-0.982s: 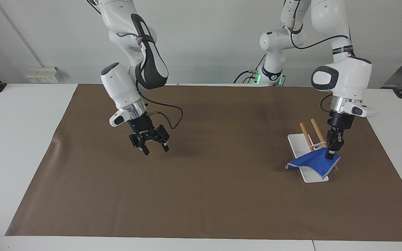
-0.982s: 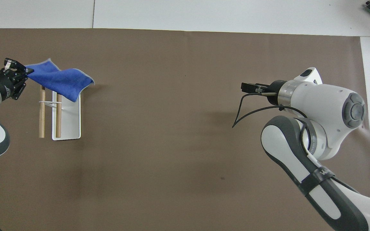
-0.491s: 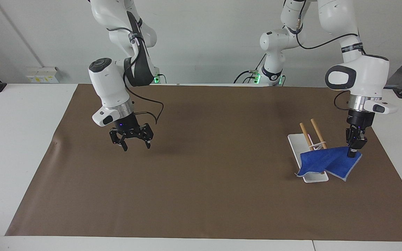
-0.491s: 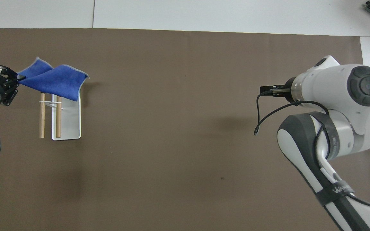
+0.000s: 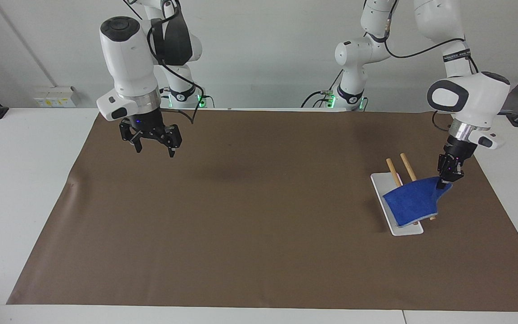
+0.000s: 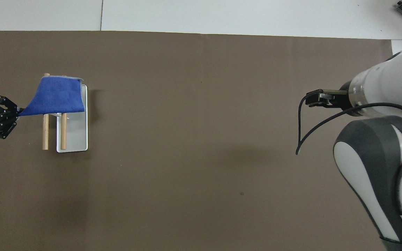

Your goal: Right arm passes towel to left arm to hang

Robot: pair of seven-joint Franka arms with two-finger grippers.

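Facing view: left gripper (image 5: 445,180) pinched shut on corner of blue towel (image 5: 413,201) at mat's 3 o'clock edge. Towel draped over wooden rack bars (image 5: 395,171) on white tray (image 5: 407,231), toward left arm's end of table. Right gripper (image 5: 154,147) hanging over brown mat (image 5: 259,243) at 10 o'clock, jaws spread wide, holding nothing.

Overhead view: left gripper (image 6: 8,113) at 9 o'clock, clamped on towel (image 6: 58,97) corner; cloth stretched crosswise over bars (image 6: 45,132), covering their 12 o'clock ends. Right gripper (image 6: 318,98) at 3 o'clock, black cable (image 6: 309,130) looping beneath.
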